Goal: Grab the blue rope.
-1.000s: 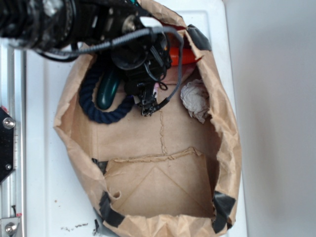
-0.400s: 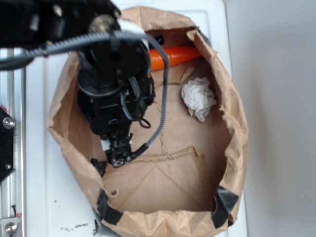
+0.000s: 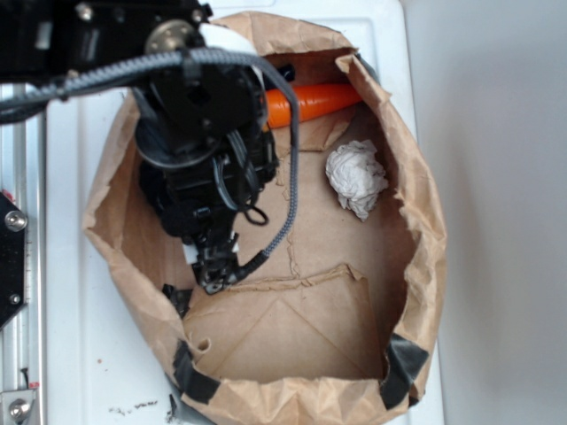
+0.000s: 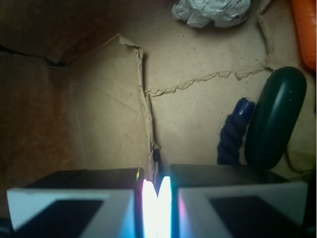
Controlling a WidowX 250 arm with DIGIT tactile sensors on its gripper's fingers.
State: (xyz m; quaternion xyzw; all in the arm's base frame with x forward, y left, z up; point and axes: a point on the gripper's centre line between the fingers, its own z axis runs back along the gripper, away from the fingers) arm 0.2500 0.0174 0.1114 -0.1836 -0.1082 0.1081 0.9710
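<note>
change: arm has swung from the 12 o'clock end of the paper bag [image 3: 416,257] toward 8 o'clock; almost no shift over the last fraction of a second, so it looks settled
hand [image 3: 215,276]: low inside the bag near the 8 o'clock wall; in the wrist view the two fingers [image 4: 74,208] meet with only a bright sliver between them, clenched on nothing
blue rope [image 4: 234,133]: on the bag floor just beside the dark green cucumber toy [image 4: 275,119]; one glossy end shows, at 2 o'clock from the hand, apart from it
overhead view: rope and cucumber toy hidden under the arm
meaning: hand has gone past the rope, nothing grabbed; it likely must open and shift toward the rope
bag contents: orange carrot [image 3: 310,100] at 12 o'clock, crumpled white paper [image 3: 356,179] at 2 o'clock, plus rope and cucumber toy
bag: sits on the white surface [image 3: 71,292]
</note>
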